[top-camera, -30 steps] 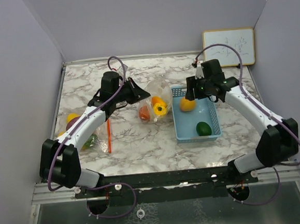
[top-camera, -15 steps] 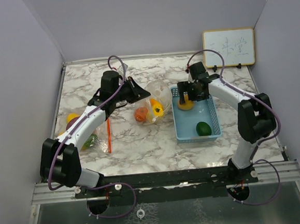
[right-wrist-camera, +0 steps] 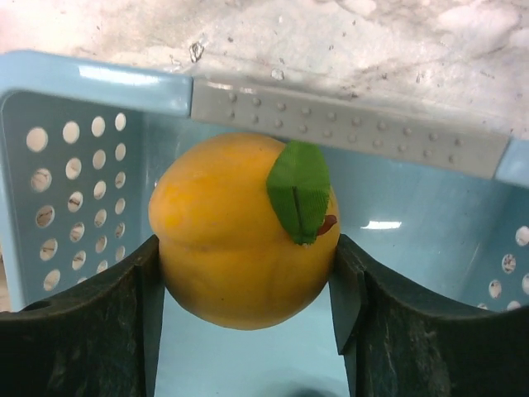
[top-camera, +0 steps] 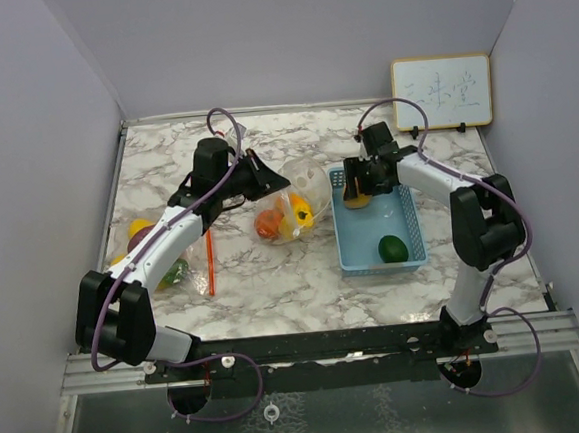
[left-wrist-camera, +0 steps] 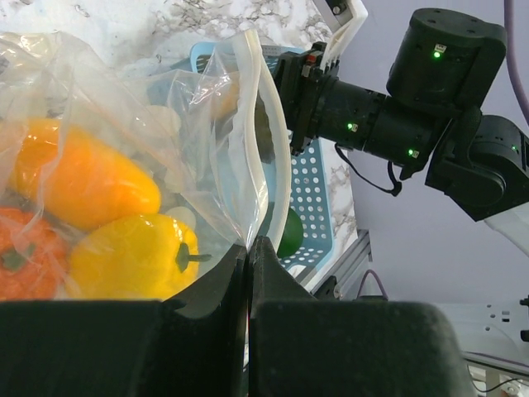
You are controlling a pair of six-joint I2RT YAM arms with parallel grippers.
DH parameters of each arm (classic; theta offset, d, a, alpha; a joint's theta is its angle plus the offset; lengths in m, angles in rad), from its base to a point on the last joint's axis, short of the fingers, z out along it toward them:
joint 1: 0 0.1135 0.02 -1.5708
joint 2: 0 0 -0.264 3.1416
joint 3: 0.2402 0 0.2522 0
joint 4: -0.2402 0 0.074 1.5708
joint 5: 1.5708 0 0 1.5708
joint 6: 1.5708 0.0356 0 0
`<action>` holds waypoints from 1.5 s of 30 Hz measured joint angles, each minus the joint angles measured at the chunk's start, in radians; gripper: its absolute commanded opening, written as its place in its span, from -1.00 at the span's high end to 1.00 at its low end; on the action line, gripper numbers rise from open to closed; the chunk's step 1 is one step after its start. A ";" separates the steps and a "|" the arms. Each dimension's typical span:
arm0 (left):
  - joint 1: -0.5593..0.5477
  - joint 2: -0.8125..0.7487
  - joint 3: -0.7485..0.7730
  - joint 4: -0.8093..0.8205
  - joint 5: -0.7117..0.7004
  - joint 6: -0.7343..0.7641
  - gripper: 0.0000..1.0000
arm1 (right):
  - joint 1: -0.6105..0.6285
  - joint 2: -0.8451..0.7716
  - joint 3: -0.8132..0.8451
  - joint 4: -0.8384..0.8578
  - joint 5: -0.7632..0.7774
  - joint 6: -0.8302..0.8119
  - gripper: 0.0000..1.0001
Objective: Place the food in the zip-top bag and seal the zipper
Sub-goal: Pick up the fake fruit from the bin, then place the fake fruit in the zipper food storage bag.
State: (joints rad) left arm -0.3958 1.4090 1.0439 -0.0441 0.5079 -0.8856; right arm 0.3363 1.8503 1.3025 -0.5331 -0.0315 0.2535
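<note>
My left gripper [top-camera: 269, 184] [left-wrist-camera: 249, 245] is shut on the rim of the clear zip-top bag [top-camera: 298, 191] [left-wrist-camera: 124, 107], holding its mouth up and open toward the blue basket [top-camera: 382, 266]. Inside the bag lie a yellow pepper [left-wrist-camera: 132, 256], an orange pepper [left-wrist-camera: 87, 186] and a red-orange piece [left-wrist-camera: 21, 256]. My right gripper [top-camera: 359, 193] [right-wrist-camera: 245, 281] reaches into the basket's far end. Its fingers [right-wrist-camera: 136, 314] press both sides of an orange fruit [right-wrist-camera: 231, 240] with a green leaf. A dark green fruit [top-camera: 393, 247] lies nearer in the basket.
Another clear bag with food [top-camera: 157, 257] and a red strip [top-camera: 210, 263] lie at the left by the left arm. A small whiteboard [top-camera: 441, 91] leans on the back right wall. The basket's perforated walls [right-wrist-camera: 74, 190] enclose the right gripper closely.
The right arm swung in and lowered its gripper into the basket's far end. Its jaws spread wide, then came in against the orange fruit. The bag's contents shifted slightly left.
</note>
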 measured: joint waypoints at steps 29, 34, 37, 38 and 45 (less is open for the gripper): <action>0.000 0.000 -0.001 0.000 0.001 -0.003 1.00 | 0.191 -0.280 0.080 0.017 -0.372 0.008 -0.74; 0.000 0.000 -0.001 0.000 0.001 -0.003 1.00 | 0.196 -0.244 0.083 -0.015 -0.301 0.002 -0.99; 0.000 0.000 -0.001 0.000 0.001 -0.003 1.00 | 0.196 -0.262 0.085 -0.034 -0.237 -0.005 -0.99; 0.000 0.000 -0.001 0.000 0.001 -0.003 1.00 | 0.196 -0.278 0.085 -0.047 -0.202 -0.009 -0.99; 0.000 0.000 -0.001 0.000 0.001 -0.003 1.00 | 0.174 -0.395 0.083 -0.205 -0.001 0.027 -0.99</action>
State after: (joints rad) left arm -0.3958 1.4094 1.0428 -0.0437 0.5091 -0.8883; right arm 0.5106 1.4555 1.3857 -0.7383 -0.0322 0.2810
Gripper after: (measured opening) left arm 0.018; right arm 0.994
